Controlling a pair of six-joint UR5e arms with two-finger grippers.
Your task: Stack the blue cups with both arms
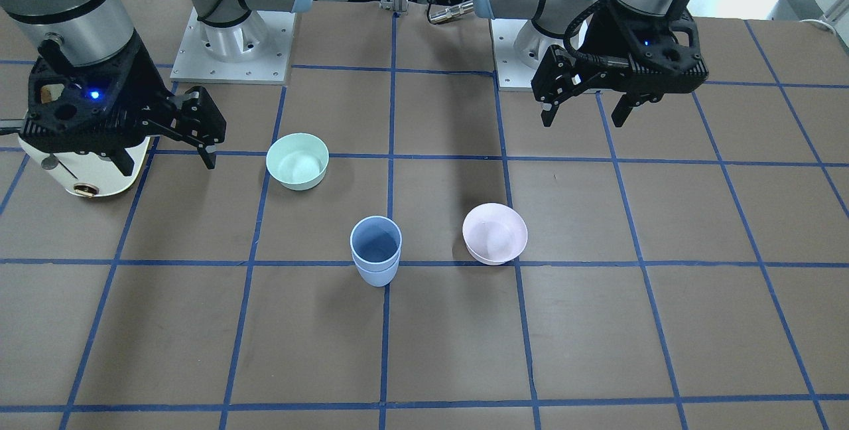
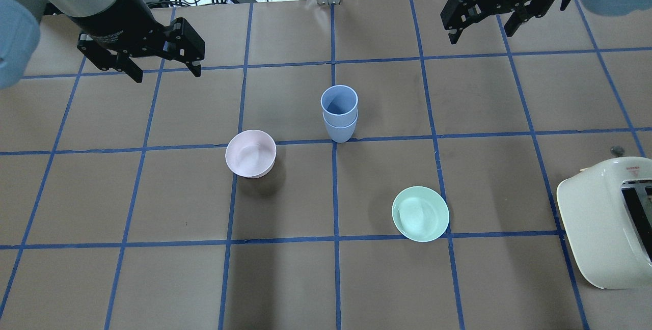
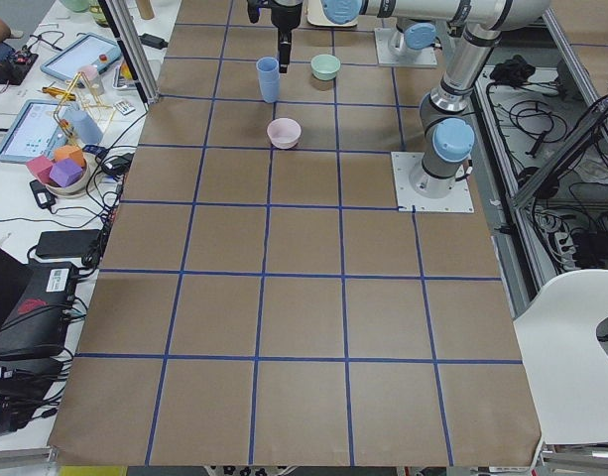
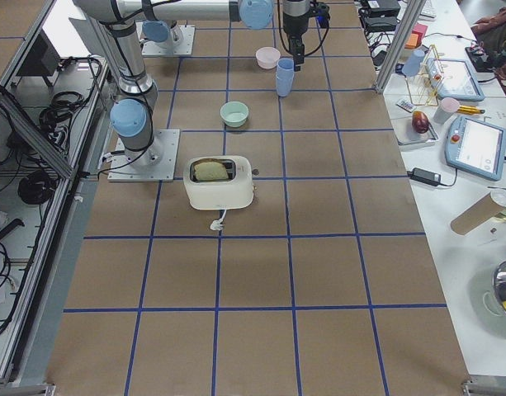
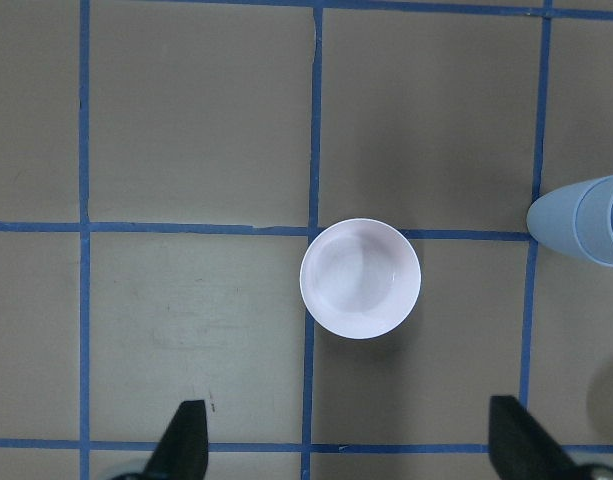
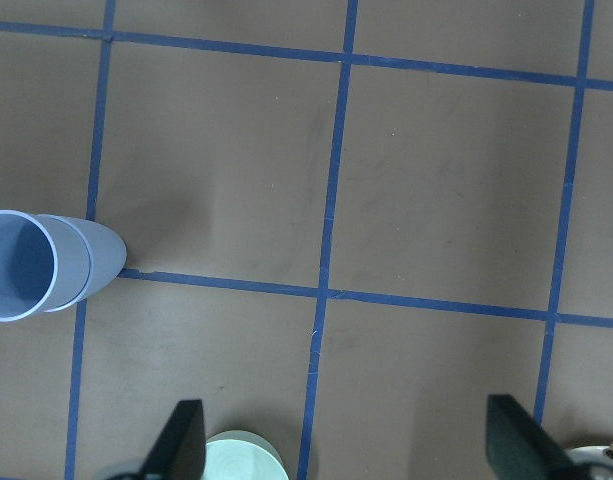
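Left end effector (image 2: 167, 74): fingers wide apart, holding nothing, hanging clear above the desk (image 2: 153, 269). Right end effector (image 2: 480, 36): same, spread and empty. White lettering on both is too small to read. Blue cups (image 2: 340, 113) are nested, upright mid-desk at a tape crossing (image 2: 333, 140). Pink bowl (image 2: 250, 153) is near them on my left, green bowl (image 2: 420, 213) further off on my right. Toaster (image 2: 601, 228) is at my right edge, its red label unreadable.

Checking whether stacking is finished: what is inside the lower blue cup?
The other blue cup sits nested upright in the lower blue cup; its own inside looks empty. The lower cup's interior is covered.
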